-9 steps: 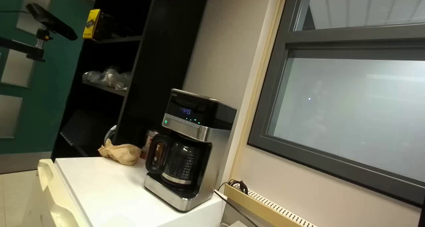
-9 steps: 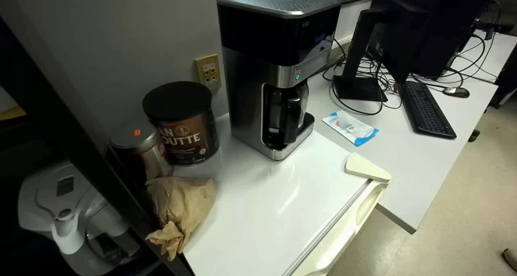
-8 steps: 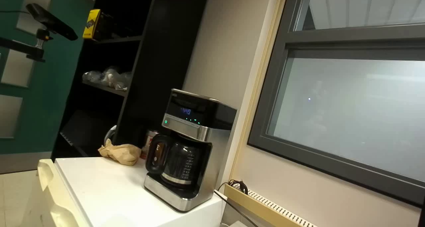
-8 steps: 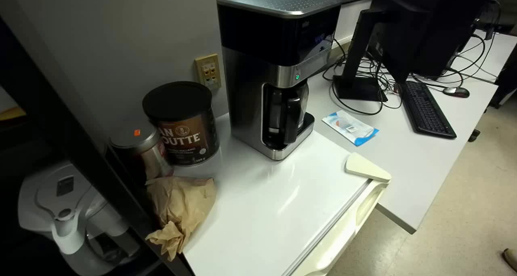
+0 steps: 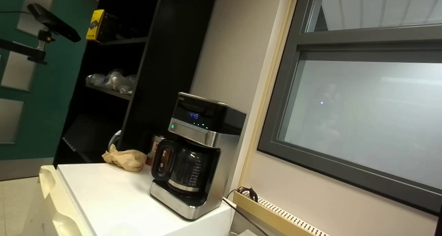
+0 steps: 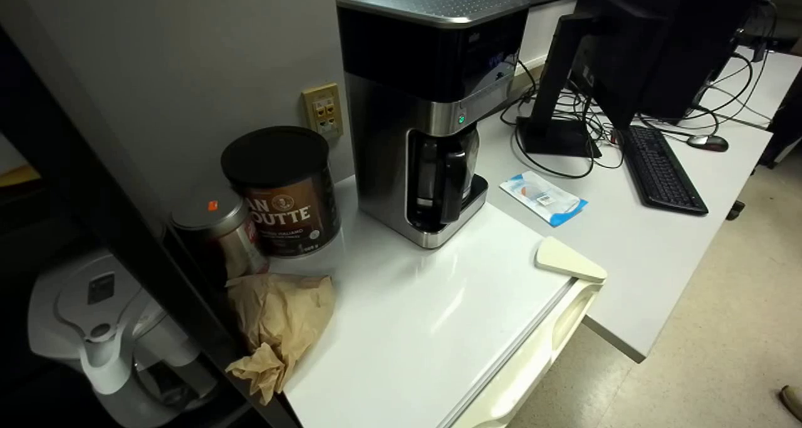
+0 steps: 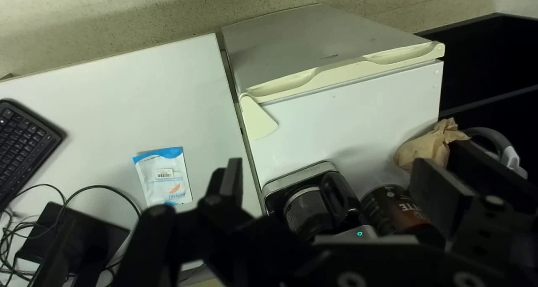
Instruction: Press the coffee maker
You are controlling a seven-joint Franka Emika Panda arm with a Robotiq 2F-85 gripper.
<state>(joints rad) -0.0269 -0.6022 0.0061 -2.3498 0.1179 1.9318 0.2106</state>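
Observation:
The coffee maker (image 5: 226,163) stands upright on a white cabinet top (image 5: 110,194), black and silver, with a lit clock display and a green power light (image 5: 172,126) on its front panel. It also shows in an exterior view (image 6: 388,158), with the green light (image 6: 462,120) at the front corner. The glass carafe (image 5: 188,168) with its black handle sits inside it. In the wrist view my gripper (image 7: 330,173) is open and empty, its fingers wide apart. The coffee maker (image 7: 300,175) shows between and beyond them, its upper part hidden by the gripper body. Neither exterior view shows the gripper.
Beside the coffee maker are a coffee tin (image 6: 282,196), a smaller can (image 6: 219,234) and a crumpled paper bag (image 6: 282,328). A black shelf (image 5: 165,73) stands behind. The adjoining desk holds a white-blue packet (image 6: 544,197), cables, a monitor (image 6: 651,46) and a keyboard (image 6: 664,168).

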